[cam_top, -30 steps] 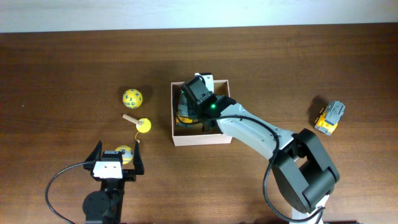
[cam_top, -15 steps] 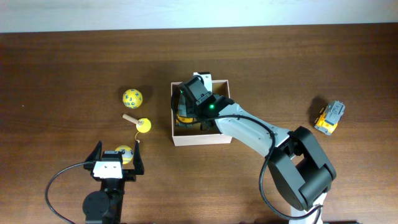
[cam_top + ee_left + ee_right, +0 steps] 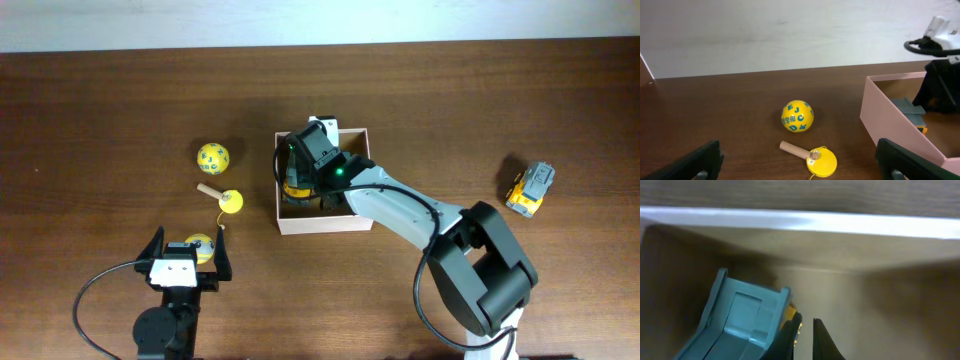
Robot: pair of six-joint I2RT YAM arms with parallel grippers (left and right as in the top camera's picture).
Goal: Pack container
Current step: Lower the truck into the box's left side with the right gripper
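The container (image 3: 325, 226) is a shallow white-walled box with a tan inside, at the table's middle. My right gripper (image 3: 300, 172) reaches down into its left half. In the right wrist view this gripper (image 3: 806, 322) is shut, with a thin slit showing the tan floor. A grey and yellow toy truck (image 3: 745, 315) lies against its left finger, also visible as the truck (image 3: 293, 188) from overhead. My left gripper (image 3: 188, 243) stands open at the front left, over a yellow ball (image 3: 200, 245).
A yellow ball with blue letters (image 3: 213, 157) and a yellow disc on a wooden stick (image 3: 228, 201) lie left of the container. In the left wrist view the ball (image 3: 797, 116) and disc (image 3: 821, 161) lie ahead. Another toy truck (image 3: 527, 188) sits at the far right.
My right gripper has shifted slightly left inside the container. The left arm has not moved.
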